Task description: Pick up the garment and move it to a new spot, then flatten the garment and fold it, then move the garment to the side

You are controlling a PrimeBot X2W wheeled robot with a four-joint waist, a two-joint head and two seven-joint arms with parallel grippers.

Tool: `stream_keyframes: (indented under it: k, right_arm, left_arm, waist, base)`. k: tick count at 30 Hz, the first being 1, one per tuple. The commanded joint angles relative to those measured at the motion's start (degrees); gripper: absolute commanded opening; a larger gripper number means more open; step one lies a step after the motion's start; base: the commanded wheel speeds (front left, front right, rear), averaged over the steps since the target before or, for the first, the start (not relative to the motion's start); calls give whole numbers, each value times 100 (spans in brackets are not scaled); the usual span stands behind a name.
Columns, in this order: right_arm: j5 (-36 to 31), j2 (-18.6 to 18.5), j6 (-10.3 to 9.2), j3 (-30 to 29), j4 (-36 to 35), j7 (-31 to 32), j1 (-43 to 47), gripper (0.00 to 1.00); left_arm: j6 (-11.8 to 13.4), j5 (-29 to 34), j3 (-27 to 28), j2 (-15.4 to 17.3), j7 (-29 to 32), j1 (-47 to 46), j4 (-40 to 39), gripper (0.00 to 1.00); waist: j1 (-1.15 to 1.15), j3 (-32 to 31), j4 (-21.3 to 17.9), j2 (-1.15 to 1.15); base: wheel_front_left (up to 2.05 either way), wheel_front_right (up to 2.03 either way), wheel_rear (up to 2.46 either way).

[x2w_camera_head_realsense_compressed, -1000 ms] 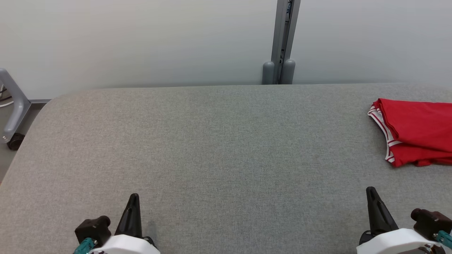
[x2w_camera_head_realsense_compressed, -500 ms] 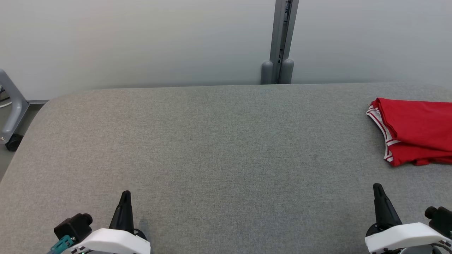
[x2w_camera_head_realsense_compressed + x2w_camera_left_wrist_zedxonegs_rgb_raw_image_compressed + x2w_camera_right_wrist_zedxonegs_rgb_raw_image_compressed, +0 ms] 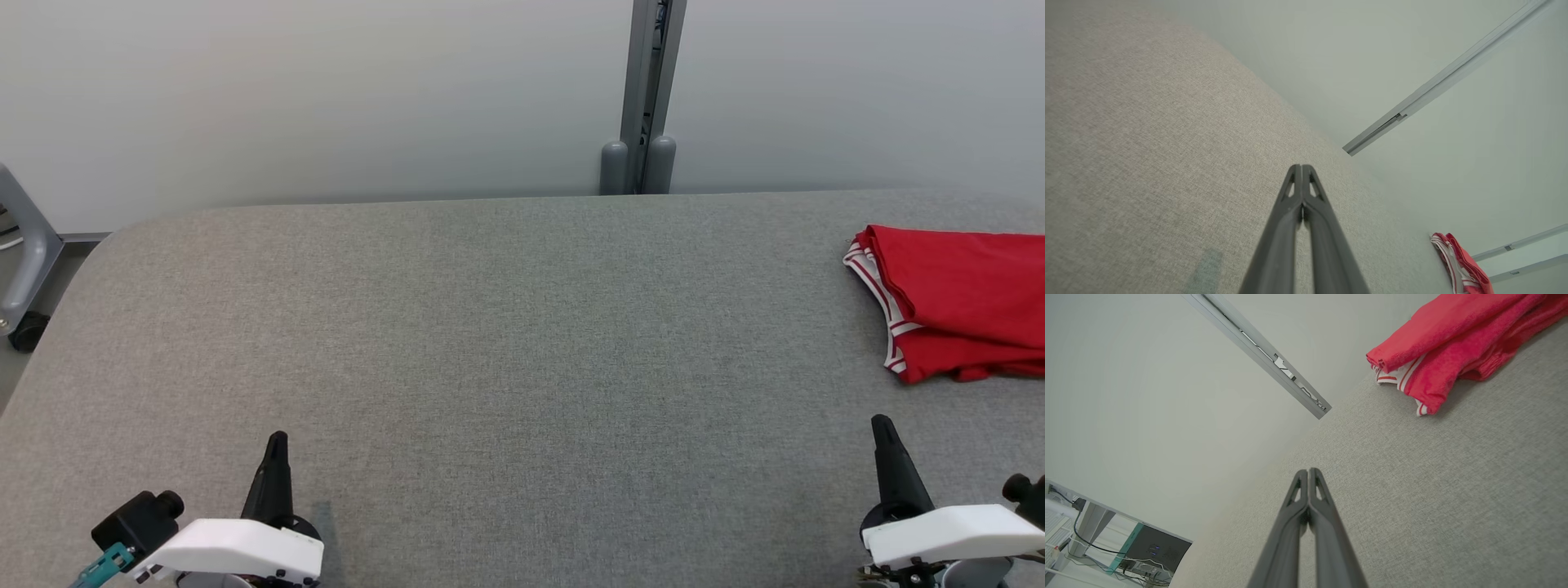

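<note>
A folded red garment (image 3: 955, 302) with white striped trim lies at the right side of the grey table (image 3: 506, 343), partly cut off by the head view's edge. It also shows in the right wrist view as the red garment (image 3: 1453, 343) and, small, in the left wrist view as the garment (image 3: 1461, 265). My left gripper (image 3: 276, 445) sits low at the front left, shut and empty, its fingertips (image 3: 1301, 168) pressed together. My right gripper (image 3: 882, 426) is at the front right, shut and empty, well short of the garment, with its fingertips (image 3: 1308, 472) touching.
A pale wall stands behind the table with a grey vertical post (image 3: 645, 98) at the far edge. A grey frame on a castor (image 3: 24, 278) is off the table's left end. A dark box with cables (image 3: 1147, 549) shows low in the right wrist view.
Both grippers have drifted outward and slightly up the view, the left one to the left, the right one to the right. The garment has not moved.
</note>
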Motion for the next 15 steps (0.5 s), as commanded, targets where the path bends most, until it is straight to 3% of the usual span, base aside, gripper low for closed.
stream_keyframes:
  k: [1, 15]
  right_arm:
    - [165, -54, 0, -32, -103, 50, -134, 0]
    - [1102, -66, 0, -123, -160, 304, -188, 0]
  left_arm:
    - [-64, -154, 59, 22, 24, -205, -88, 0]
    - [-233, -1074, 266, 24, 283, -270, -136, 0]
  waist:
    - [0, 0, -2, 0]
    - [0, 3, -30, 0]
  base:
    - [0, 0, 0]
    - [0, 0, 0]
